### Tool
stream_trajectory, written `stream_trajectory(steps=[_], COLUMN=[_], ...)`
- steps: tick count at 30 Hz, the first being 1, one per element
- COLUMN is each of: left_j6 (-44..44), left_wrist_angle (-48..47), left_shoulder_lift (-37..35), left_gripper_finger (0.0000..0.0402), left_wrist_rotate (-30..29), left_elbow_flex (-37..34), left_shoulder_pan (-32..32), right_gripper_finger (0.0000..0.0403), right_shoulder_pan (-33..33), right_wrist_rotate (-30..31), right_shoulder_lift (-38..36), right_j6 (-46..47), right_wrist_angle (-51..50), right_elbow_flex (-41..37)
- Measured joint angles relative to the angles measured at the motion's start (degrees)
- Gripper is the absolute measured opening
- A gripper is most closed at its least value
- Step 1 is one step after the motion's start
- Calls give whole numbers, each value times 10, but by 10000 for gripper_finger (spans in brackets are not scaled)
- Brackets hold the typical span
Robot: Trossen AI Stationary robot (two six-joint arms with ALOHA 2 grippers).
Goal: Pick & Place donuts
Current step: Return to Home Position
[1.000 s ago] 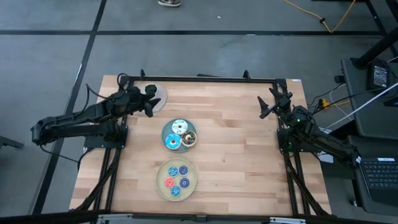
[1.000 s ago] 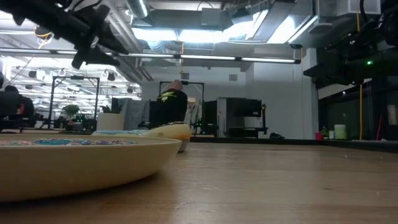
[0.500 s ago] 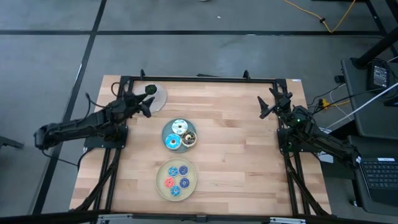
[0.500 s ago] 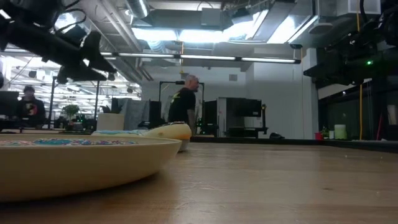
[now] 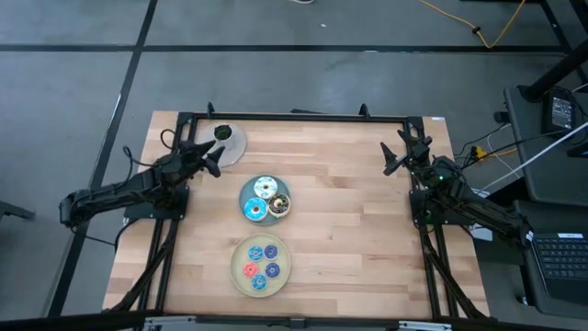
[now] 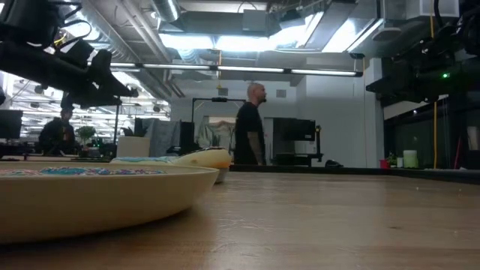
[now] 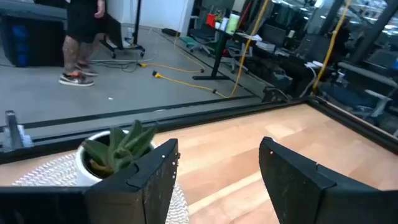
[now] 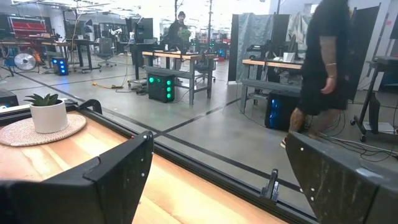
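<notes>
The donuts lie on two plates in the high view. A blue plate at the table's middle carries a white-sprinkled ring, a blue ring and a brown one. A beige plate near the near edge carries several tiny blue rings and a red one. My left gripper is open, above the table's far left part, left of the blue plate, holding nothing. My right gripper waits open at the far right.
A small potted plant stands on a round woven mat at the far left, just beyond my left gripper. The beige plate's rim fills the low view's near left. A black frame runs along the far edge. People move in the room behind.
My left arm has drawn back toward the table's left edge and a little toward the near edge, away from the plant's mat, and has sunk lower. Its fingers stay open. The donuts and plates have kept still. A person has walked across the room behind.
</notes>
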Motion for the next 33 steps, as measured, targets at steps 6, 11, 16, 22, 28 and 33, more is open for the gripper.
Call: stream_trajectory(steps=[6, 11, 16, 22, 28, 33], left_j6=[46, 96, 125, 140, 140, 116], left_wrist_angle=[1, 0, -2, -9, -10, -26], left_shoulder_lift=[-21, -52, -83, -83, -83, -56], left_gripper_finger=[219, 217, 218, 217, 218, 218], left_wrist_rotate=[41, 90, 136, 202, 204, 190], left_elbow_flex=[-7, -7, -7, -7, -7, -3], left_shoulder_pan=[0, -1, -1, -1, -1, -1], right_gripper_finger=[365, 365, 365, 365, 365, 365], right_shoulder_pan=[0, 0, 0, 0, 0, 0], right_wrist_rotate=[0, 0, 0, 0, 0, 0], right_shoulder_lift=[0, 0, 0, 0, 0, 0], right_j6=[0, 0, 0, 0, 0, 0], right_wrist_angle=[0, 0, 0, 0, 0, 0], right_elbow_flex=[0, 0, 0, 0, 0, 0])
